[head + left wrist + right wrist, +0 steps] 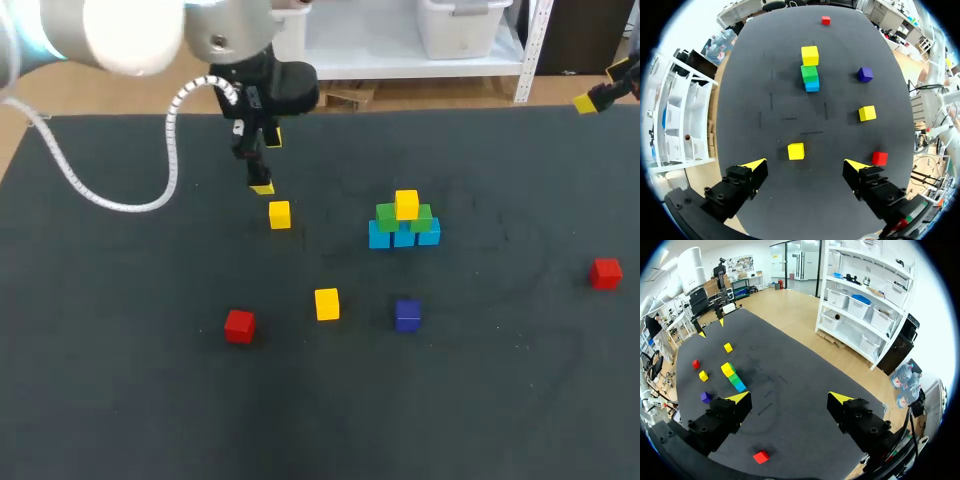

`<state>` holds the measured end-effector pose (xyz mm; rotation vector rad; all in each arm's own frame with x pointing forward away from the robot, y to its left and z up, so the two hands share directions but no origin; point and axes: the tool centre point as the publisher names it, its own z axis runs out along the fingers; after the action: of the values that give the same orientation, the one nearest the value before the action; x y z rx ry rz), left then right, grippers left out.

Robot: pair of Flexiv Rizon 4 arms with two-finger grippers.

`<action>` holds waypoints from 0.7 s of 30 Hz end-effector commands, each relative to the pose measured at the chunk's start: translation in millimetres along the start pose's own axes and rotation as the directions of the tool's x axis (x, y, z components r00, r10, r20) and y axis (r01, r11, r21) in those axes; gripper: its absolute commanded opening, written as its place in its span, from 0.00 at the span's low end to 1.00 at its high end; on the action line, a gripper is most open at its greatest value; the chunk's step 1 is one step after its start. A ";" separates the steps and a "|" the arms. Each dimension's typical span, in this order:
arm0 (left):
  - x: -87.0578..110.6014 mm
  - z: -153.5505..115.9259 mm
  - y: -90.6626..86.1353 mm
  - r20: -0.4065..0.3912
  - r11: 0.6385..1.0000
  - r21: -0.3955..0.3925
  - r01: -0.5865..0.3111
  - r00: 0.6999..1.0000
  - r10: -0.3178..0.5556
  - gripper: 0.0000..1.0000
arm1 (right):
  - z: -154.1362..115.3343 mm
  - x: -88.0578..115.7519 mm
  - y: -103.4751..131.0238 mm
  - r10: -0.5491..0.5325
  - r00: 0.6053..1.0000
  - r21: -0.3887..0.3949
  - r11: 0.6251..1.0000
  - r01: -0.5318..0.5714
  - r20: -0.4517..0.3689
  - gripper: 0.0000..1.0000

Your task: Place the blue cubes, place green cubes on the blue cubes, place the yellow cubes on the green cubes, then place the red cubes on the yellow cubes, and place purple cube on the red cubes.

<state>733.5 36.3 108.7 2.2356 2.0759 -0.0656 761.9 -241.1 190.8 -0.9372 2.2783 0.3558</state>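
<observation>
Our stack [404,225] holds blues [403,237], greens [388,217], one yellow [406,204]; two yellows [279,214], reds [239,325], purple [407,314] wait loose; both jaws wide, empty.

You have open worktop [120,400] all round the far yellow cube [279,214] — the stack [403,225] stands well apart to its right.

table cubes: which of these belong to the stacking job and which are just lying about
Job: blue cubes, green cubes, top yellow cube, far loose yellow cube, near loose yellow cube, left red cube, right red cube, purple cube.
Lying about: just the table itself.
</observation>
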 end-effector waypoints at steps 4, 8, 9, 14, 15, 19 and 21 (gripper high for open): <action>-15.8 20.8 6.8 -0.037 0.980 0.196 0.036 0.999 -0.029 1.00 | 0.3 0.3 -0.4 -0.001 1.000 -0.002 1.000 0.001 0.002 1.00; -19.8 33.7 5.6 -0.030 0.977 0.203 0.064 0.998 -0.059 1.00 | 0.3 0.3 -0.4 -0.001 1.000 -0.002 1.000 0.001 0.002 1.00; -20.2 37.0 5.9 -0.033 0.975 0.209 0.069 0.997 -0.064 1.00 | 0.3 0.3 -0.4 -0.001 1.000 -0.002 1.000 0.001 0.002 1.00; -24.4 51.4 6.8 -0.031 0.972 0.219 0.082 0.997 -0.077 1.00 | 0.3 0.3 -0.4 -0.001 1.000 -0.002 1.000 0.001 0.002 1.00; -25.6 52.4 6.3 -0.029 0.972 0.218 0.089 0.996 -0.084 1.00 | 0.3 0.3 -0.4 -0.001 1.000 -0.002 1.000 0.001 0.002 1.00; -30.1 52.4 -3.1 -0.024 0.973 0.191 0.133 0.991 -0.131 1.00 | 0.3 0.3 -0.4 -0.001 1.000 -0.002 1.000 0.001 0.002 1.00; -31.7 55.5 -6.5 0.000 0.970 0.157 0.187 0.982 -0.189 1.00 | 0.3 0.3 -0.4 -0.001 1.000 -0.002 1.000 0.001 0.002 1.00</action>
<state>730.2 0.4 59.1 2.1718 2.3317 -0.2796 761.9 -241.1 190.8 -0.9371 2.2783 0.3558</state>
